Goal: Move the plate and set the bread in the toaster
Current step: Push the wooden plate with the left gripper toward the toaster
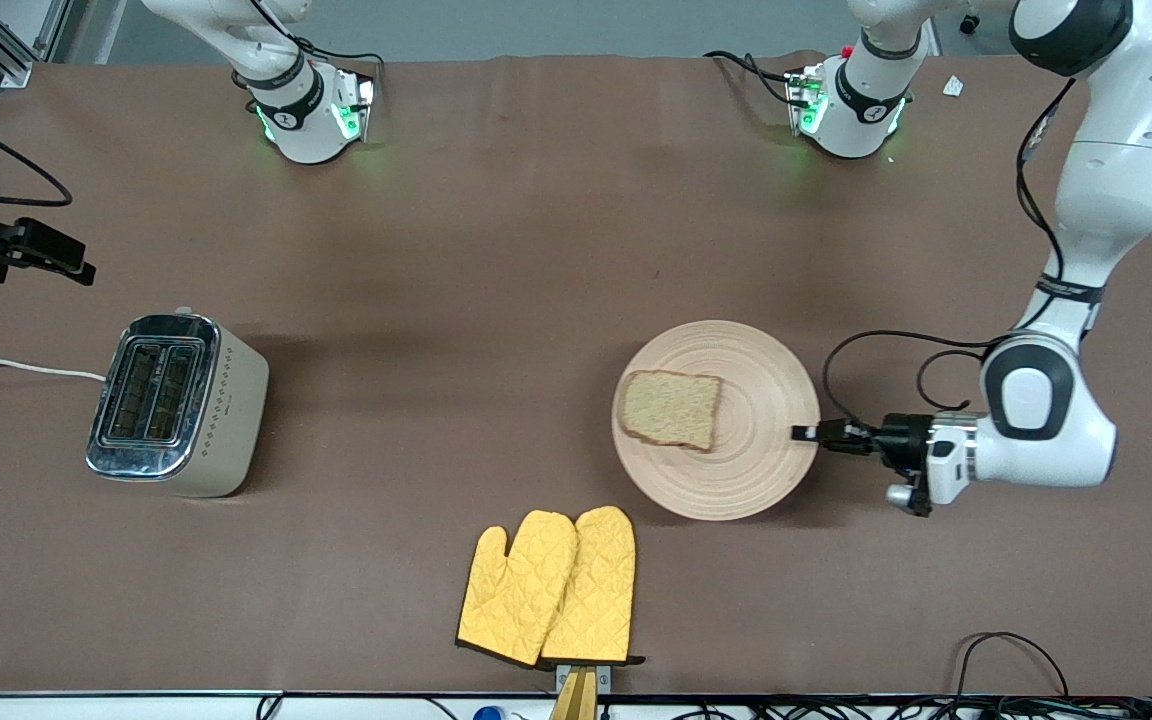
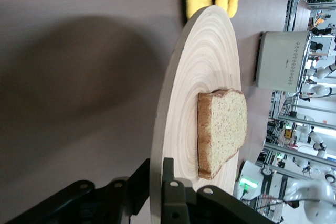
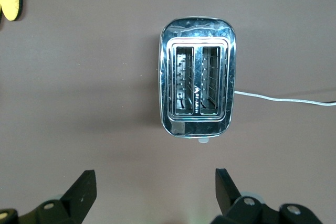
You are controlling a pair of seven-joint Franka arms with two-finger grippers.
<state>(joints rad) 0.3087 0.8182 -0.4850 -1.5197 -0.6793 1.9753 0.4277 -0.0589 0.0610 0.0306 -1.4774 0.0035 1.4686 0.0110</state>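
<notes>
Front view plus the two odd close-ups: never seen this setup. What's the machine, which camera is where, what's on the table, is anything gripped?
Two robot arms stand at a brown table, each ending in a two-finger gripper. The wide picture comes from a high camera facing them; their bases are along its top edge. The other two come from cameras mounted on each arm's wrist.

On the table: a toaster toward the right arm's end, both slots empty; a wooden plate toward the left arm's end, with a slice of bread lying on it; and yellow oven mitts, nearer the front camera than the plate.

The left gripper is shut on the plate's rim, seen edge-on in its wrist view. The right gripper is open, holds nothing and hangs above the toaster.
</notes>
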